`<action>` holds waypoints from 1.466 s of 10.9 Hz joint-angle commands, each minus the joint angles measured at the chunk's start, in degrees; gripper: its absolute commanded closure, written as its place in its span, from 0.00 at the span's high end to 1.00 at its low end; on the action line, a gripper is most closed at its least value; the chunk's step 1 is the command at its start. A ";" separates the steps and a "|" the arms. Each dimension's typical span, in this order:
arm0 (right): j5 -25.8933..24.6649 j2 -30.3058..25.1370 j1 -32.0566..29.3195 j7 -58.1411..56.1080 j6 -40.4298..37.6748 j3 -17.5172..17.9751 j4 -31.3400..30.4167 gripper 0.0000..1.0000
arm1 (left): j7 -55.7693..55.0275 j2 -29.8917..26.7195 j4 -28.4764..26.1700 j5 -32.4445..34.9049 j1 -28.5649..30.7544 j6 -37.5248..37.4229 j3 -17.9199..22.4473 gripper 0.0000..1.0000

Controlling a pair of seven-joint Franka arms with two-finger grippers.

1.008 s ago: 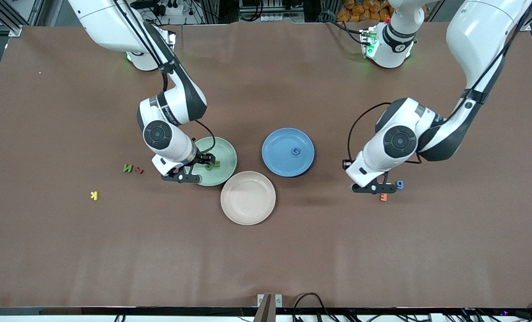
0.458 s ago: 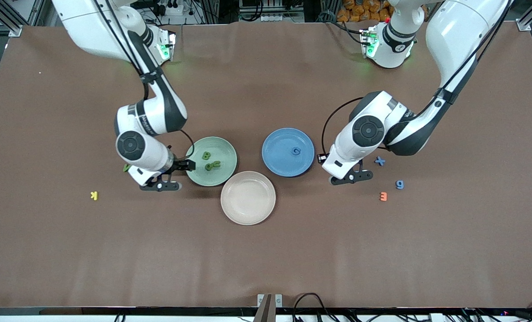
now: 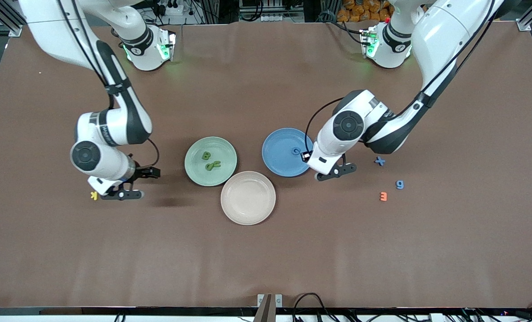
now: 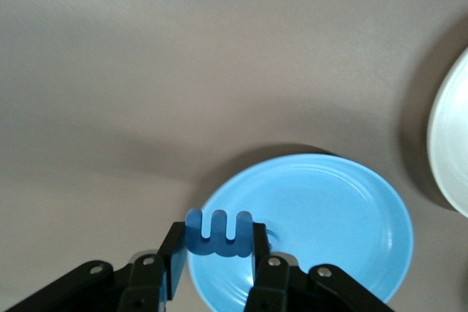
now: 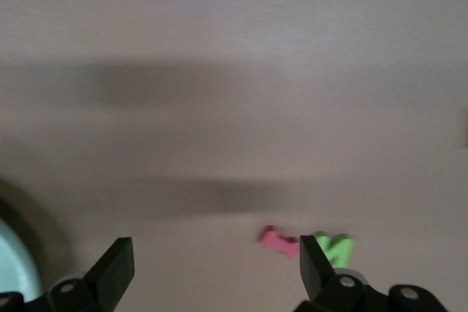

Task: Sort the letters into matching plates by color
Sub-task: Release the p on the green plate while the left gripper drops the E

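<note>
My right gripper [image 3: 127, 184] hangs wide open and empty over bare table, not yet lined up on the green letter [image 5: 333, 248] beside a red one [image 5: 279, 241]; only its wrist view shows those. Green plate [image 3: 194, 174] holds two, maybe three green letters. My left gripper [image 3: 328, 168] pinches a blue letter [image 4: 219, 233] at the blue plate [image 3: 279, 162] rim, ready to drop.

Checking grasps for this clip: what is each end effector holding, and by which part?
Left end effector: a blue letter, pinched at its two outer edges, over the blue plate. Right end effector: open, holding nothing.
</note>
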 commanded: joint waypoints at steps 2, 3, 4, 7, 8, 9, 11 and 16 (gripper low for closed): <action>-1.14 -5.41 -9.23 -9.90 0.38 0.94 -5.89 1.00 | -7.74 1.93 -0.07 -0.21 -4.15 5.18 1.13 0.00; -1.05 -5.94 -10.56 -10.35 1.86 1.02 -7.38 1.00 | -9.40 2.19 0.02 -0.30 -6.16 6.41 2.53 0.00; -1.05 -6.03 -12.05 -10.70 4.23 1.03 -9.31 1.00 | -11.42 2.28 0.02 -0.21 -8.53 7.47 3.94 0.00; -0.97 -5.95 -14.25 -13.25 12.67 1.11 -14.86 1.00 | -14.07 2.37 0.29 -0.30 -15.66 10.19 10.09 0.00; -0.97 -5.86 -14.26 -13.43 12.77 1.20 -15.04 1.00 | -14.51 2.89 0.46 -0.30 -16.46 10.81 10.80 0.00; -0.79 -5.77 -14.26 -13.35 12.95 1.20 -15.04 1.00 | -14.43 3.07 0.72 -0.30 -16.47 10.90 10.90 0.22; -0.61 -5.42 -14.26 -13.34 13.04 1.20 -15.04 1.00 | -14.26 3.43 0.81 0.49 -16.55 10.90 10.98 1.00; 1.39 -5.16 -14.09 -12.38 13.13 1.11 -15.83 1.00 | -12.16 2.55 0.99 2.08 -15.07 10.64 11.07 1.00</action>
